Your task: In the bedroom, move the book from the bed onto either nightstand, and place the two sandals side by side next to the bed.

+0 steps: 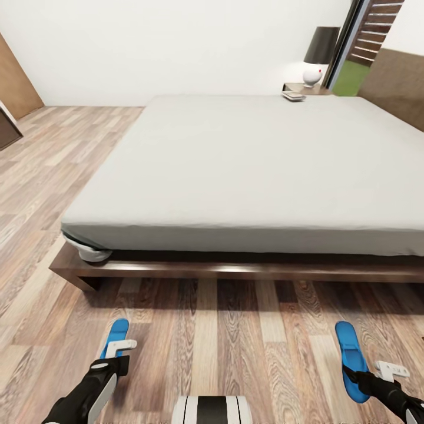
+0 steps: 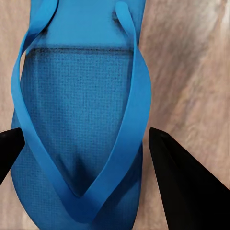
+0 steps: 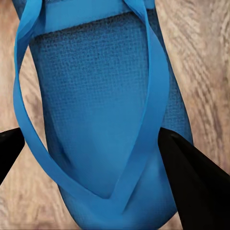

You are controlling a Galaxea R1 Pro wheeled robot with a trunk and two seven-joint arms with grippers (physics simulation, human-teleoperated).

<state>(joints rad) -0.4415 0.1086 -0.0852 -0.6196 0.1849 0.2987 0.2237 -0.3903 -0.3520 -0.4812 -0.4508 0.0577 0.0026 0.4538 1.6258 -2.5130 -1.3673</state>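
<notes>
Two bright blue sandals lie on the wood floor in front of the bed, far apart: one at the left, one at the right. My left gripper hangs over the left sandal, open, with a dark finger on either side of its toe end. In the same way my right gripper stands open astride the right sandal, close to its edges. The book rests on the far edge of the mattress, beside the nightstand.
A lamp with a dark shade and white base stands on the nightstand. The brown bed frame juts out low over the floor. A wooden door is at the far left, with open floor along the bed's left side.
</notes>
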